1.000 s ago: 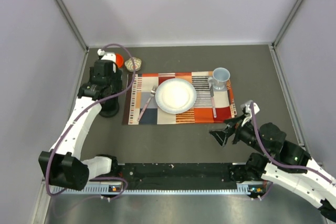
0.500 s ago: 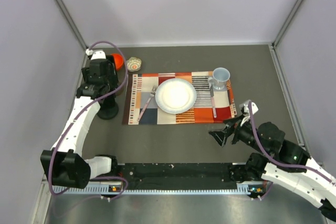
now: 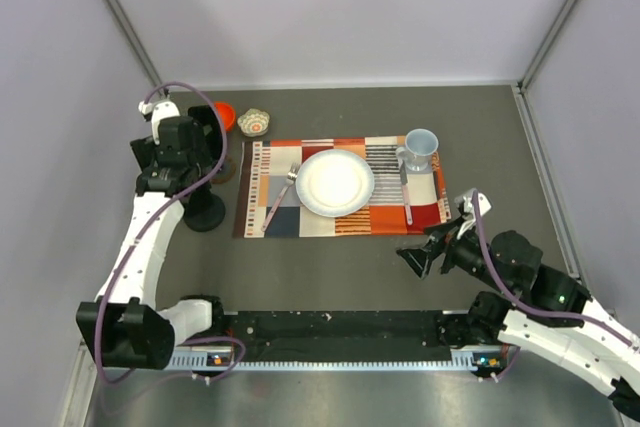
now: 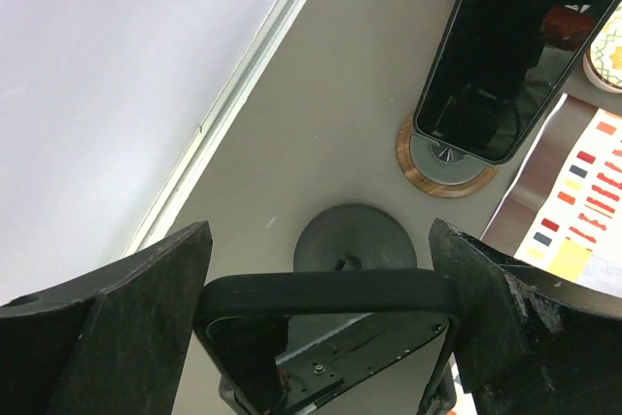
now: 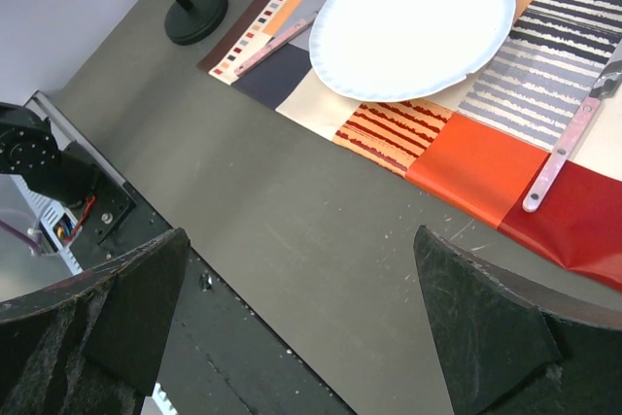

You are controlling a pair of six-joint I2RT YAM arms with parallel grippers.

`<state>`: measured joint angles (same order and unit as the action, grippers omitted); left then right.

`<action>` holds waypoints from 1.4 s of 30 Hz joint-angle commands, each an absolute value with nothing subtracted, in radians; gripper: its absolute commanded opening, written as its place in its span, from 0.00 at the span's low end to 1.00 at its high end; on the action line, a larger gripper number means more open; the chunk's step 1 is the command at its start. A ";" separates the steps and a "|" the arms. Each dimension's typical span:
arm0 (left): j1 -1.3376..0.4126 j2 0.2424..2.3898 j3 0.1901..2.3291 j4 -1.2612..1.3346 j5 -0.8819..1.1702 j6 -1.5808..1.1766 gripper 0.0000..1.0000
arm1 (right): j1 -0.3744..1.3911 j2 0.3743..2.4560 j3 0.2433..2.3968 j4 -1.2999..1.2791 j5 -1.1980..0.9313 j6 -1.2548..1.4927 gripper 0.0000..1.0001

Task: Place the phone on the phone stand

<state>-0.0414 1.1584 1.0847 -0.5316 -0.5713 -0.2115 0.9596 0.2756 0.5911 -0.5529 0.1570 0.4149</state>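
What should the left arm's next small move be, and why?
Probably raise the left gripper straight up, clear of things. The phone already leans on the phone stand, and the gripper is open, empty and apart from it. The black clamp post shows right between the gripper's sides in the wrist view, so a sideways sweep might knock it.

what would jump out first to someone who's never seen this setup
In the top view, the bright striped placemat in the middle of the dark table catches the eye first, with a white plate on it. Next is the glossy black phone, leaning on a stand with a round wooden base toward the table's left rear. The left pincer is open and apart from it.
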 commanded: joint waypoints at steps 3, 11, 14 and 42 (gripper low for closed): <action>-0.035 1.103 1.097 -0.541 -0.585 -0.252 0.99 | 0.956 0.296 0.643 -0.515 0.146 0.417 0.99; -0.034 0.997 1.296 -0.729 -0.444 -0.284 0.99 | 0.954 0.331 0.669 -0.546 0.227 0.423 0.99; -0.035 0.922 1.316 -0.694 -0.365 -0.255 0.99 | 0.956 0.363 0.698 -0.575 0.296 0.402 0.99; -0.035 1.164 1.233 -0.738 -0.502 -0.358 0.99 | 0.956 0.322 0.698 -0.589 0.247 0.351 0.99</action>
